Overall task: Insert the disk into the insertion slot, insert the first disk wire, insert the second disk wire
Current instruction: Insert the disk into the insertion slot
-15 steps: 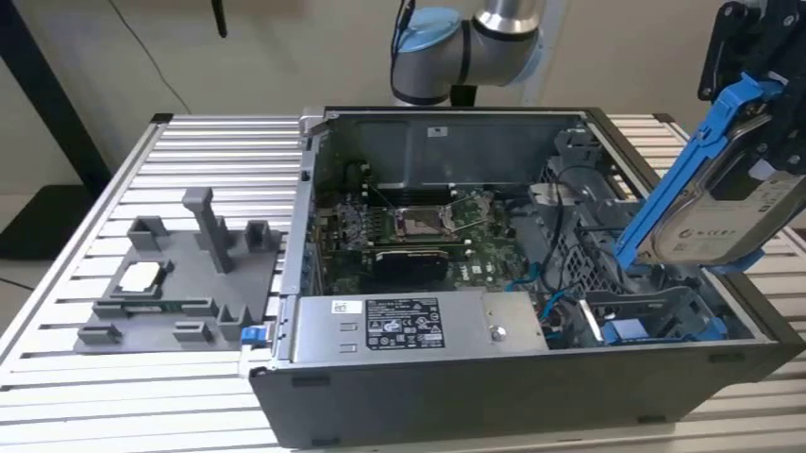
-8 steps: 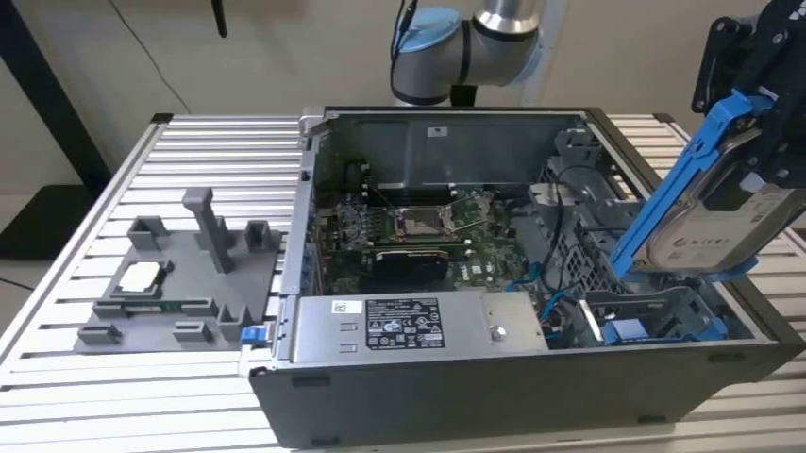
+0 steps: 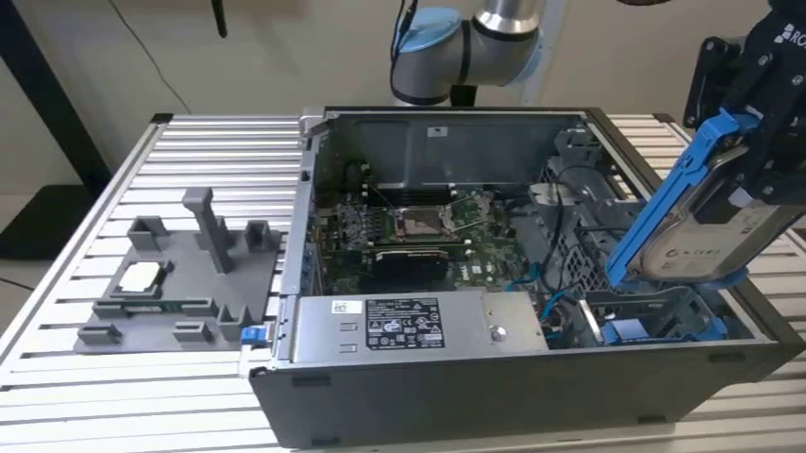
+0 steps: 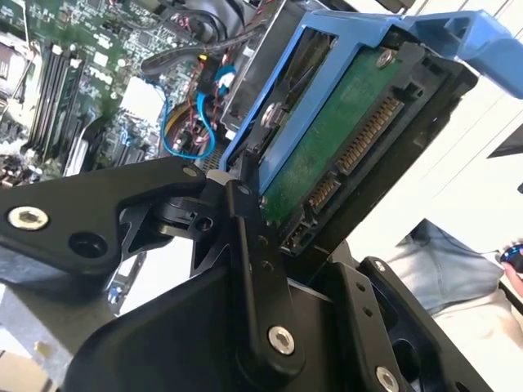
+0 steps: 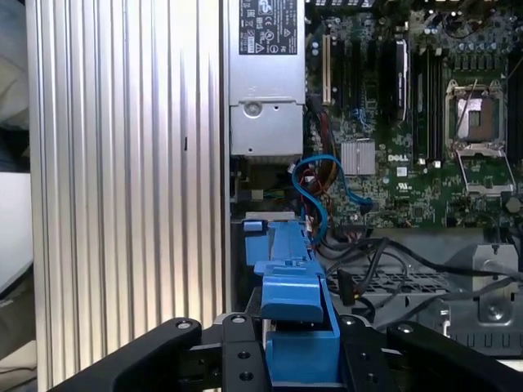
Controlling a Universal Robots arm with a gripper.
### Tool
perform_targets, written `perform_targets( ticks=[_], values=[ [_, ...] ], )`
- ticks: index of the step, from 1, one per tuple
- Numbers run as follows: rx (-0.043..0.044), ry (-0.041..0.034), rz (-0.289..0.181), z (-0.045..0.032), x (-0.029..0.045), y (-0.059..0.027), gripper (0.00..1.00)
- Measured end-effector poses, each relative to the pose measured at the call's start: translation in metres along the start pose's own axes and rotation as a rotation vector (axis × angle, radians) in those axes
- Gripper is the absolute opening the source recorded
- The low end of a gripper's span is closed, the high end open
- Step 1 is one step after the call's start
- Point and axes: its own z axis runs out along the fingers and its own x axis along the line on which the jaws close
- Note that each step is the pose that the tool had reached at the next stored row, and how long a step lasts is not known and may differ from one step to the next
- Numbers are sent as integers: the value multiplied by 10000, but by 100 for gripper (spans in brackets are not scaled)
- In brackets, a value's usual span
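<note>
The fingers (image 4: 249, 245) are clenched on the disk (image 3: 712, 222), one against each flat face. They hold it in the air over the exterior view's right end of the open computer case (image 3: 504, 401). The disk is steeply tilted. Its long axis runs from the blue handle, up by the fingers, down toward the slot (image 3: 655, 316). Its low end hangs just above the slot's mouth and, as far as I can judge, is not yet inside. The slot therefore lies beyond the disk's far end, away from the fingers and roughly along that long axis (the toothed connector edge (image 4: 368, 135) faces the second wrist camera).

Room is tight. The slot sits between the power supply (image 3: 403, 326) and the case wall, and blue cables (image 5: 315, 175) and dark wires loop just beside it. The case rests on a ribbed metal table (image 3: 214, 151). A grey parts tray (image 3: 176, 283) lies well apart, toward the exterior view's left.
</note>
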Motion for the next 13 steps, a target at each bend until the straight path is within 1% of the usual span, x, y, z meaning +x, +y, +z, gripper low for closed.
perform_targets(
  ticks=[13],
  values=[
    [1, 38, 64, 143, 0, -6, 33]
  ],
)
